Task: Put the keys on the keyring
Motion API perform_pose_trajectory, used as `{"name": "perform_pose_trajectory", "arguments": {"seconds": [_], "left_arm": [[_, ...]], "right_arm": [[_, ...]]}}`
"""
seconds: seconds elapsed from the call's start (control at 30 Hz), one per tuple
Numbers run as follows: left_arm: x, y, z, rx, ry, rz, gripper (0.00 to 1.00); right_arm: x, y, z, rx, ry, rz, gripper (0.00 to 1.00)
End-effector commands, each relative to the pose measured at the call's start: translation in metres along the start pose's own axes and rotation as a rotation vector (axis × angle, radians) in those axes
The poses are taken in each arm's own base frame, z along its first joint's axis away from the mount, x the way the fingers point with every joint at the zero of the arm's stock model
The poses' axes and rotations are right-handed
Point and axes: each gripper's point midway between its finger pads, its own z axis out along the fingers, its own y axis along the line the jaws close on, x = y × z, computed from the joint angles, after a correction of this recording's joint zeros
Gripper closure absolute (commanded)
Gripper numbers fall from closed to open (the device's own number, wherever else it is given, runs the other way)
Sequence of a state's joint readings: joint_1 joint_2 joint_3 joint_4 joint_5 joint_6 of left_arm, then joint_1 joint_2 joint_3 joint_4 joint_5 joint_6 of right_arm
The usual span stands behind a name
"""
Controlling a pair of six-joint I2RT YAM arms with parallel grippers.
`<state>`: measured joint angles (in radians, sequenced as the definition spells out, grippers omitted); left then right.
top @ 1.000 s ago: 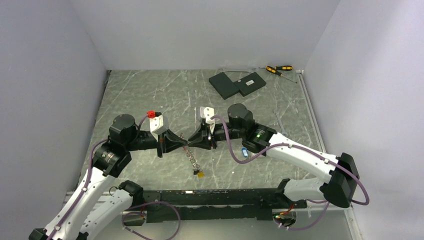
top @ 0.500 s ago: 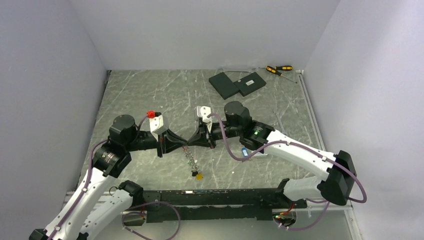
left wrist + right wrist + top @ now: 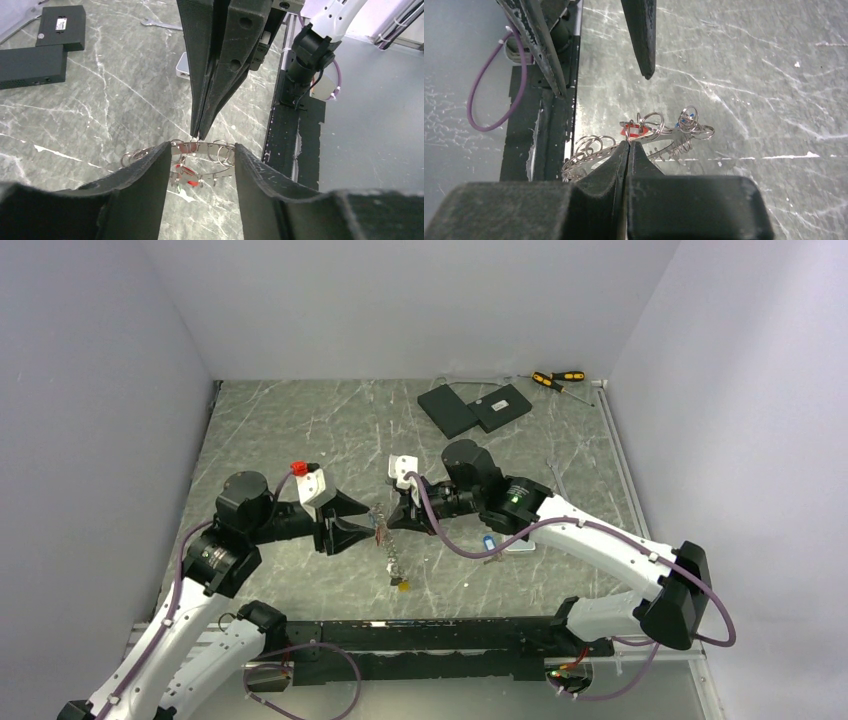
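Keyring, well inside table edges, sits pinched in right gripper; left gripper gapes beside it.

Part of the keyring hides behind the right end effector

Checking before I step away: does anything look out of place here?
A blue key lies loose on the table under the right arm, apart from the keyring pinched in the right gripper. Nothing looks spilled or damaged.
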<state>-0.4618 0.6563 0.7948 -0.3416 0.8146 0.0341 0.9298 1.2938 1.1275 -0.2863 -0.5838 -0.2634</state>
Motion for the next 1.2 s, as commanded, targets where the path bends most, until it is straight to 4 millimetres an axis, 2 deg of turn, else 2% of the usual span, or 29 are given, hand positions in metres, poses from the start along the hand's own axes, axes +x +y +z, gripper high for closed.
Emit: {"name": "perform_pose_trajectory", "arguments": {"seconds": [0.0, 0.1, 0.53, 0.87, 1.17], "left_arm": [[-0.010, 0.003, -0.001, -0.018, -0.017, 0.044, 0.49], [-0.007, 0.005, 0.004, -0.005, -0.017, 0.022, 0.52], [0.003, -0.003, 0.020, 0.112, -0.047, -0.065, 0.53], [0.002, -0.006, 0.019, 0.123, -0.088, -0.028, 0.61], [0.003, -0.008, 0.017, 0.121, -0.105, -0.012, 0.67]], "right_arm": [[-0.036, -0.007, -0.019, 0.065, -0.064, -0.096, 1.00], [-0.037, -0.006, -0.020, 0.066, -0.064, -0.097, 1.00], [-0.046, -0.003, -0.021, 0.068, -0.073, -0.112, 1.00], [-0.061, 0.001, -0.028, 0.087, -0.177, -0.129, 1.00], [-0.066, 0.009, -0.028, 0.051, -0.214, -0.122, 1.00]]}}
